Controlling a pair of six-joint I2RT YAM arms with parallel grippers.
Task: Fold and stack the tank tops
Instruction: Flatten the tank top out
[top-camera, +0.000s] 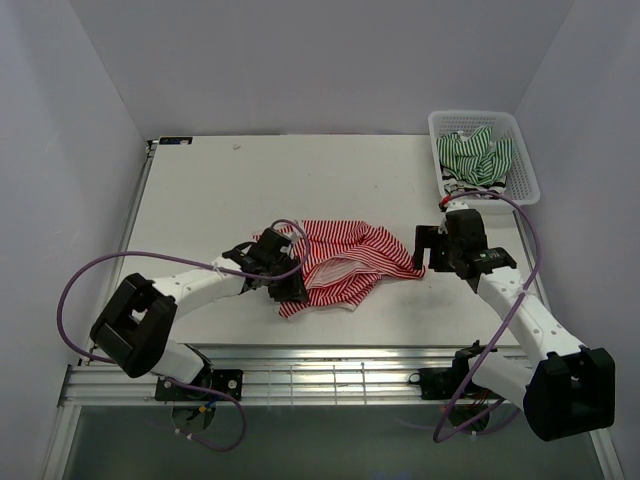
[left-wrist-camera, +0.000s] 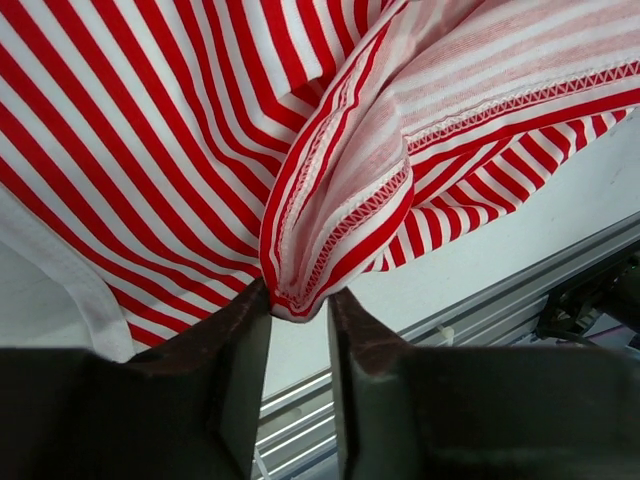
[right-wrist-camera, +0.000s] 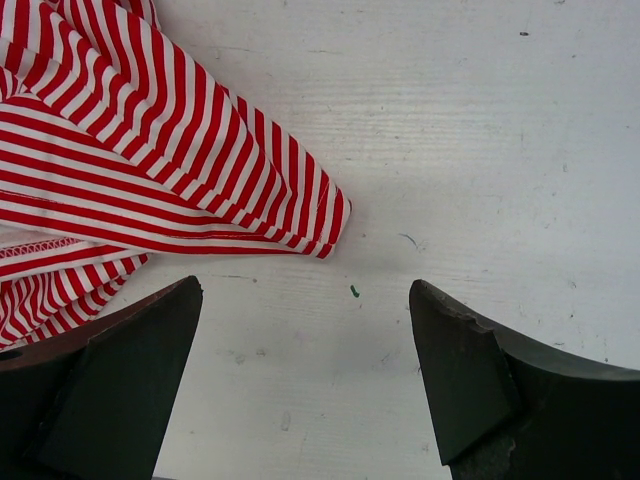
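My left claw (left-wrist-camera: 300, 302) pinches a hem fold at the 8 o'clock edge of the red top (top-camera: 345, 262). It lies between my claws, long axis 9 to 3. My right claw (right-wrist-camera: 303, 292), spread wide, hovers just off its 3 o'clock corner.

Red-and-white striped tank top (top-camera: 345, 262); green-and-white striped tank top (top-camera: 480, 155); white lattice basket (top-camera: 528, 170)
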